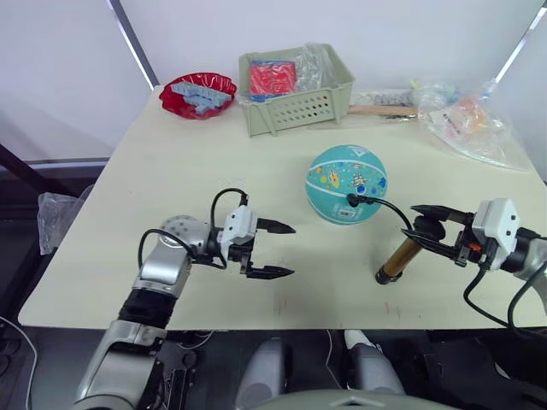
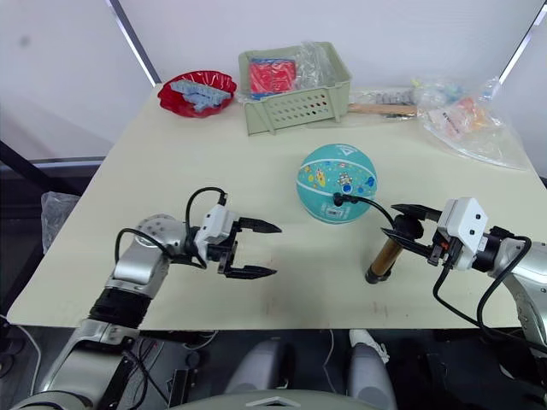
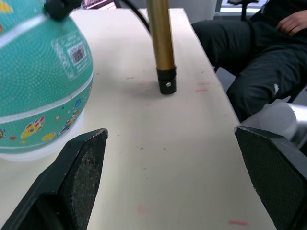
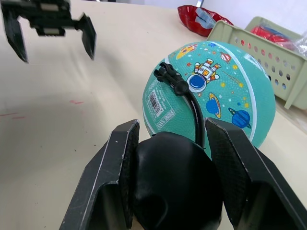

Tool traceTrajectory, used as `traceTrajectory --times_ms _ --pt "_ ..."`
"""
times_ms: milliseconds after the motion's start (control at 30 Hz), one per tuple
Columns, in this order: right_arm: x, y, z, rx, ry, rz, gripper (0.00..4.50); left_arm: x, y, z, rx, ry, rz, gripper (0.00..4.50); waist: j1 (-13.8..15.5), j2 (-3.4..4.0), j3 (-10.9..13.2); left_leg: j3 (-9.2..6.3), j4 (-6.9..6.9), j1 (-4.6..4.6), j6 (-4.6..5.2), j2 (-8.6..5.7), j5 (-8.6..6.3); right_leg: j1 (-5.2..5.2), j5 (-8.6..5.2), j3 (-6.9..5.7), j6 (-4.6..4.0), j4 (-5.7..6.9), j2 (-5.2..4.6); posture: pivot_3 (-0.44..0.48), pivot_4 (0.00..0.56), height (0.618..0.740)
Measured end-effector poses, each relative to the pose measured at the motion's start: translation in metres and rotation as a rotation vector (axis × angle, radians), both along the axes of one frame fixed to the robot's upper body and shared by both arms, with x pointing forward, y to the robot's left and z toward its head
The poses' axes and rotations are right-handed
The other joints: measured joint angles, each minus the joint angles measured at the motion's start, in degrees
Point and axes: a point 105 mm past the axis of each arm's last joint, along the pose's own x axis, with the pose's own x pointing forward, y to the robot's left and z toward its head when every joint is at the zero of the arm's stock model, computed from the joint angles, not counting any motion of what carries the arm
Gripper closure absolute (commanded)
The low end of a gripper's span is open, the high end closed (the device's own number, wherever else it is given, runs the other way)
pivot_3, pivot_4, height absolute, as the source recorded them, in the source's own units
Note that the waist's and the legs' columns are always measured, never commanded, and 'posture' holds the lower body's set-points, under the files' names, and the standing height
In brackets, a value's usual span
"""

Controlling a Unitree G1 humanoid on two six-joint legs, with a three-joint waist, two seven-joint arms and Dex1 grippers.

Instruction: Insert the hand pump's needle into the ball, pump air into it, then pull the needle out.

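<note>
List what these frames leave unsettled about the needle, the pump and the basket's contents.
- Needle: in the right wrist view the black hose fitting sits against the ball; the pin itself is hidden, so its depth is unknown.
- Hand pump: its handle is covered by the right gripper.
- Pump's upper end: cut off by the left wrist view's edge.
- Green basket: red packet inside, print too small to read.
- Left gripper: open, holding nothing.

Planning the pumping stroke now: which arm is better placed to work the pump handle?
The right. Its gripper is already shut on the hand pump, which stands on the table with its hose running to the ball. The left gripper hangs open and empty, apart from both.
</note>
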Motion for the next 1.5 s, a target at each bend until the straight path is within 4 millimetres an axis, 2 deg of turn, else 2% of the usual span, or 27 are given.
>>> traceTrajectory --times_ms 267,367,533,733,833,1100,1300,1500 --pt "-0.002 -0.008 0.007 -0.085 0.006 0.012 2.83 -0.009 -0.001 0.003 -0.022 0.016 -0.022 0.0 0.2 0.06 0.3 0.05 0.04 -0.01 -0.01 -0.17 0.01 0.01 -0.03 0.06 0.15 0.03 -0.02 0.0 0.15 0.738" --pt "0.001 -0.017 0.011 -0.14 0.003 0.002 2.83 -0.01 -0.003 0.006 -0.029 0.007 -0.02 0.0 0.2 0.16 0.5 0.1 0.06 -0.01 -0.01 -0.19 0.02 0.01 -0.01 0.12 0.2 0.04 -0.02 0.0 0.15 0.738" --pt "0.01 -0.035 0.02 -0.251 -0.03 -0.035 2.83 -0.01 -0.006 0.009 -0.032 0.001 -0.014 0.0 -0.1 0.15 1.0 0.14 0.07 -0.01 -0.03 -0.25 0.03 -0.04 0.11 0.16 0.42 0.09 0.03 0.0 0.15 0.738" --pt "0.021 -0.044 0.031 -0.338 -0.141 -0.059 2.83 -0.012 -0.009 0.014 -0.05 -0.006 -0.021 0.0 -0.2 0.19 1.2 0.24 0.07 -0.08 -0.13 -0.3 0.09 -0.17 0.12 0.27 0.46 0.14 0.06 0.0 0.15 0.738" --pt "0.023 -0.043 0.036 -0.383 -0.21 -0.05 2.83 -0.011 -0.009 0.014 -0.052 -0.003 -0.013 0.0 -0.2 0.18 1.2 0.25 0.07 -0.08 -0.32 -0.32 0.2 -0.18 0.11 0.28 0.48 0.15 0.07 0.0 0.15 0.738" --pt "0.03 -0.044 0.035 -0.555 -0.345 -0.01 2.83 -0.011 -0.01 0.016 -0.061 -0.006 -0.013 0.0 -0.2 0.14 1.3 0.43 0.1 -0.07 -0.34 -0.36 0.22 -0.34 0.08 0.53 0.53 0.44 0.06 0.0 0.15 0.738" --pt "0.031 -0.043 0.02 -0.664 -0.383 0.049 2.83 -0.013 -0.008 0.014 -0.06 0.004 -0.012 0.0 -0.2 0.09 1.3 0.61 0.14 -0.1 -0.37 -0.39 0.25 -0.68 0.01 0.81 0.58 0.98 0.06 0.0 0.15 0.738" --pt "0.026 -0.02 0.008 -0.653 -0.378 0.145 2.83 -0.015 -0.005 0.011 -0.055 0.013 -0.004 0.0 -0.3 0.08 1.3 0.66 0.16 -0.06 -0.32 -0.36 0.22 -0.7 0.02 0.87 0.57 1.03 0.09 0.0 0.15 0.738"
